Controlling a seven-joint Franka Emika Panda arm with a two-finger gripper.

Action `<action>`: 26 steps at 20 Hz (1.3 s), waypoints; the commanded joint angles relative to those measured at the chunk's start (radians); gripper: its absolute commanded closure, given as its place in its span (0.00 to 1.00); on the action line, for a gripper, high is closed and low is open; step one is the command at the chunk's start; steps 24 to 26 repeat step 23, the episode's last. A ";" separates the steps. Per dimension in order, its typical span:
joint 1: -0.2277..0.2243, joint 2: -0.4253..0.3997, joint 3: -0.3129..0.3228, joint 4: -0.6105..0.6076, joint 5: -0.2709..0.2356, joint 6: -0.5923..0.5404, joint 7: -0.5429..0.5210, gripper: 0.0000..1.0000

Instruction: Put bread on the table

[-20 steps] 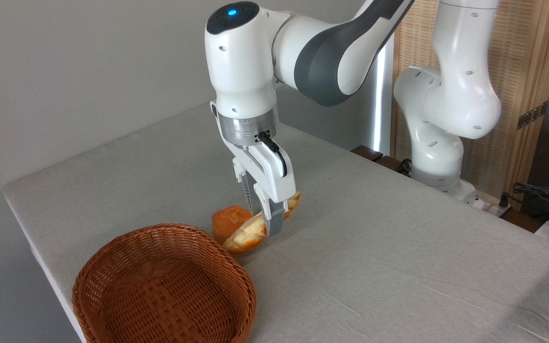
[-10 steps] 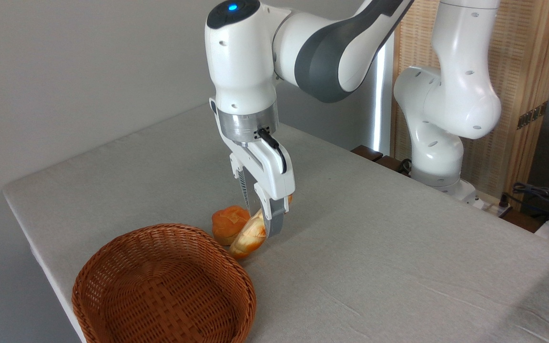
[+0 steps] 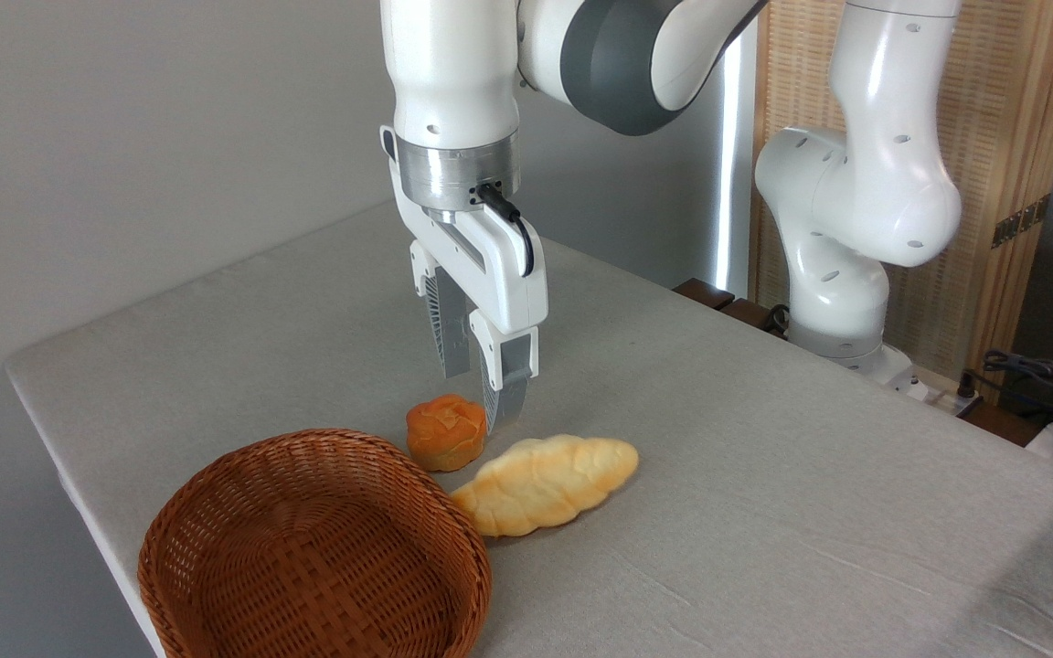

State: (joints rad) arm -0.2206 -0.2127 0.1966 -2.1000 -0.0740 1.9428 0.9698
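The long pale-yellow bread (image 3: 543, 482) lies flat on the grey-beige table (image 3: 764, 475), its left end beside the rim of the wicker basket. My gripper (image 3: 481, 397) hangs open above and slightly behind the loaf, clear of it, with nothing between its fingers. Its fingertips hover just right of the small orange bun.
A small round orange bun (image 3: 445, 431) sits on the cloth just behind the loaf. The empty brown wicker basket (image 3: 314, 548) stands at the front left near the table's edge. The arm's white base (image 3: 842, 274) rises at the back right.
The gripper has opened and let go of the bread, which now lies flat on the cloth. The gripper has risen and shifted slightly left.
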 commanded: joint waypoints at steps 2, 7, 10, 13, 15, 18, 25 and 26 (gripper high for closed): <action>-0.005 0.002 0.007 0.058 -0.001 -0.018 -0.011 0.00; -0.006 0.065 -0.002 0.168 -0.006 -0.007 -0.100 0.00; -0.006 0.166 -0.002 0.277 -0.012 -0.010 -0.178 0.00; -0.006 0.240 -0.008 0.369 -0.012 -0.016 -0.281 0.00; -0.006 0.265 -0.026 0.390 -0.003 -0.015 -0.339 0.00; -0.006 0.291 -0.032 0.420 0.000 -0.013 -0.387 0.00; -0.005 0.300 -0.026 0.440 -0.006 -0.015 -0.384 0.00; -0.005 0.300 -0.026 0.440 -0.006 -0.015 -0.384 0.00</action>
